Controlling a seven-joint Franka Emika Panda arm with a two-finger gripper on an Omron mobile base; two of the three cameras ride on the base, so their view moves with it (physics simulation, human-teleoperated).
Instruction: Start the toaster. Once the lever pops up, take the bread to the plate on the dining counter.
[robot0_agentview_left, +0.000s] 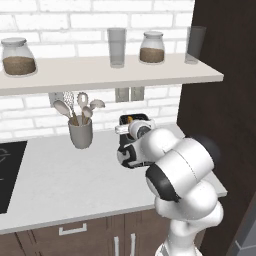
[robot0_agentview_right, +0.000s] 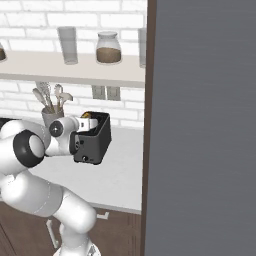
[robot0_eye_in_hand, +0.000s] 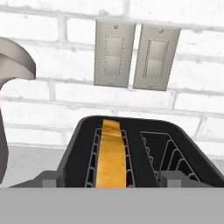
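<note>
**Bread sits in the slot, hand poised over it**

While the gripper (robot0_eye_in_hand: 112, 183) hangs right over the toaster (robot0_agentview_right: 93, 139), we see its two grey tips spread w/ the bread (robot0_eye_in_hand: 111, 154) between them at bottom centre of the hand view, not yet touching it. Bread stands on edge in the left slot, orange crust up, wire guides either side; right slot empty. In the right base view the toaster is centre-left on the grey counter (robot0_agentview_left: 65, 185), hand close above its black top. In the left base view it's at frame centre, mostly hidden behind the wrist, utensil pot (robot0_agentview_left: 80, 133) to its left. Two wall switches (robot0_eye_in_hand: 135, 57) sit upper centre of the hand view.

Handling, our guess: slice is light, stiff-ish but crumbly, so a hard squeeze could crack it. Best hold looks like across the two flat faces just under the top crust, then lift straight up so it won't snag the wires. Lever isn't clear enough for us to judge.
</note>
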